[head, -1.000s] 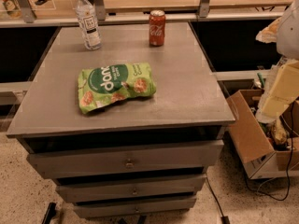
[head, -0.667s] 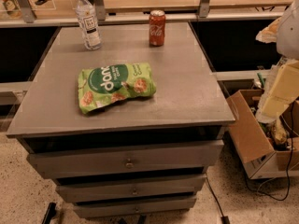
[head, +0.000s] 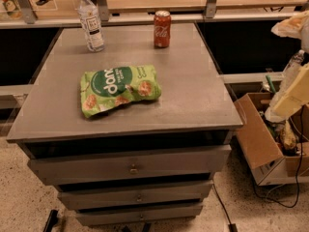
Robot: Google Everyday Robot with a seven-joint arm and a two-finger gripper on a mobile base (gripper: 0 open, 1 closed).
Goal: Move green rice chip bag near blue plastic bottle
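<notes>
The green rice chip bag [head: 118, 88] lies flat in the middle of the grey cabinet top [head: 193, 95], slightly left of centre. The blue plastic bottle [head: 90, 21], clear with a white cap and label, stands upright at the back left corner. The bag and bottle are well apart. My arm [head: 291, 93] hangs at the far right, off the side of the cabinet. My gripper [head: 286, 138] is high there, over a cardboard box, far from the bag and touching nothing on the top.
A red cola can [head: 162, 29] stands upright at the back centre, right of the bottle. The cabinet has drawers [head: 130, 168] in front. An open cardboard box [head: 253, 139] and cables lie on the floor to the right. Shelving runs behind.
</notes>
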